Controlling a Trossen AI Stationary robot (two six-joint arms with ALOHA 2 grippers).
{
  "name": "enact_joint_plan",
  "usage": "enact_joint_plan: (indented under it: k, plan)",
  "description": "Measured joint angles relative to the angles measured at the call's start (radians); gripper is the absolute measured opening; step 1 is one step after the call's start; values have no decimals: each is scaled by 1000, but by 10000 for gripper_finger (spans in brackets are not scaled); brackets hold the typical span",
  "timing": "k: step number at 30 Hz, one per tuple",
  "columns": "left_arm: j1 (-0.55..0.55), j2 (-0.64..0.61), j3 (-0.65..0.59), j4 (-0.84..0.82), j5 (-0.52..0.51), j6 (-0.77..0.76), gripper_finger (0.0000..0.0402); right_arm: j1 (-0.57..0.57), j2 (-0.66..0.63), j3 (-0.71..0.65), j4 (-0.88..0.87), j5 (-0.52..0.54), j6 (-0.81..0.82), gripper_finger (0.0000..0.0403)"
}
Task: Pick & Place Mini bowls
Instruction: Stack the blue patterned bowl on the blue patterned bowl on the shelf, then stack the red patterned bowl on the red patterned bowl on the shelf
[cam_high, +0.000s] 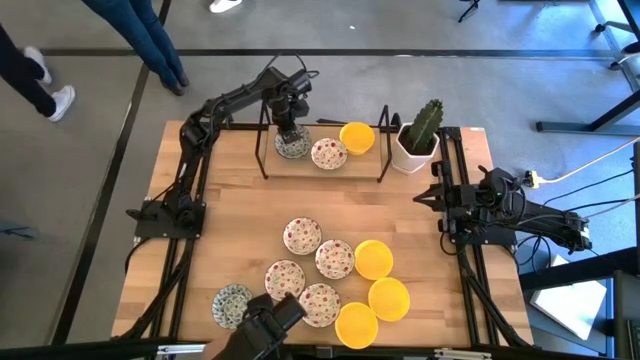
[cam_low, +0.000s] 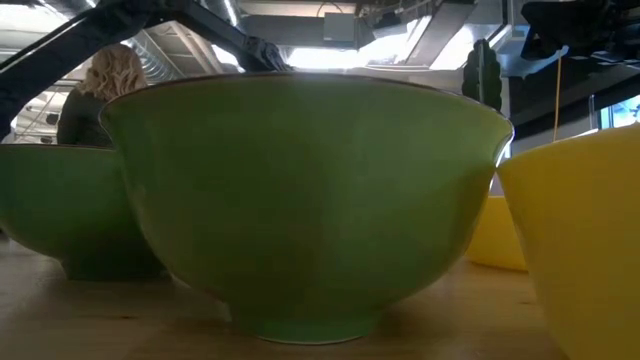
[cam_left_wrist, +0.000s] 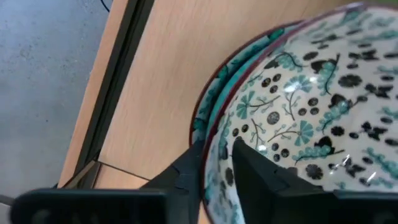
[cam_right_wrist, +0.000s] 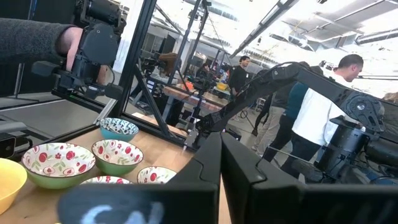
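My left gripper (cam_high: 290, 132) is at the table's far edge, slightly open at a green-blue patterned mini bowl (cam_high: 292, 146) on a raised wooden shelf (cam_high: 300, 166). In the left wrist view that bowl (cam_left_wrist: 311, 106) sits over a second green-blue rim (cam_left_wrist: 208, 102). Beside it on the shelf stand a red-speckled bowl (cam_high: 328, 153) and a yellow bowl (cam_high: 357, 137). Near the table's front stand several red-speckled bowls (cam_high: 301, 236), three yellow ones (cam_high: 373, 258) and one green-blue one (cam_high: 232, 305). My right gripper (cam_right_wrist: 221, 168) waits, shut, at the right edge (cam_high: 445, 205). My left gripper straddles the green-blue bowl's rim (cam_left_wrist: 219, 155), with one finger (cam_left_wrist: 186, 177) outside the wall and the other finger (cam_left_wrist: 261, 177) inside the bowl. It comes from above, pointing down. The bowl sits nested in or just over the second bowl; whether it rests there, I cannot tell.
A white pot with a cactus (cam_high: 418, 140) stands right of the shelf. Black frame posts (cam_high: 264, 140) rise at the shelf's ends. In the low view, bowl walls (cam_low: 300, 200) fill the front. People stand beyond the far edge (cam_high: 150, 40).
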Motion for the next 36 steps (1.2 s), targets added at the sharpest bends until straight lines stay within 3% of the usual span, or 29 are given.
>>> enact_joint_plan:
  k: [9,16,31,36]
  plan:
    - [-8,-3,0,-11,-2,9,165,0,0,0,0,0,0,10]
    - [-7,-3,22,-37,-24,25,202,0,0,0,0,0,-1,10]
    - [-10,-4,97,-22,-51,77,206,0,0,0,0,0,-1,10]
    - [-41,-40,97,-85,-80,100,177,0,0,0,0,-1,-1,10]
